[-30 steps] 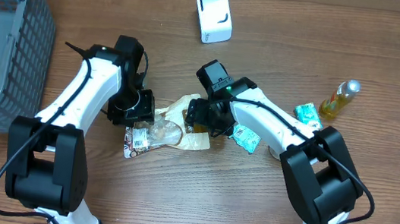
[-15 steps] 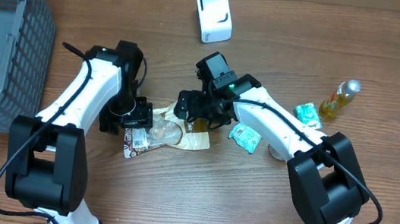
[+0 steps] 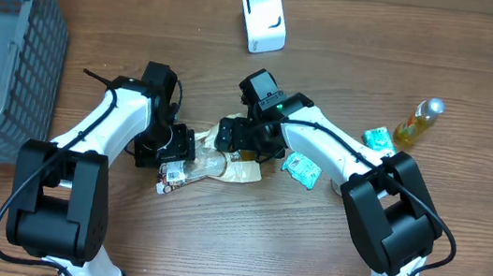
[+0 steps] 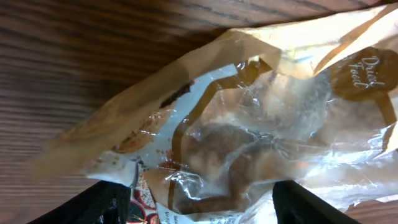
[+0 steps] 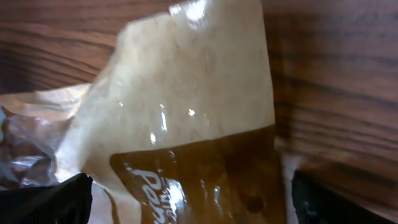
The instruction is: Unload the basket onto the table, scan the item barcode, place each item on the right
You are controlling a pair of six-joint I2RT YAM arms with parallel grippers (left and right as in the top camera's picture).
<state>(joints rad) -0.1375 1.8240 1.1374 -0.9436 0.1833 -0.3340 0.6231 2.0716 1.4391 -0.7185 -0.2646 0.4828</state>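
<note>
Currently straddling the snack bag [image 3: 215, 165] from both ends, flat on the bench [image 3: 243, 241], long axis left to right, slightly tilted. Left end effector [image 3: 177, 146] over its left end, fingers apart; right end effector [image 3: 239, 137] over its right end, likewise apart, clamping nothing. Both equally near, wrists pitched downward; scanner [image 3: 264, 20] well apart beyond.
</note>
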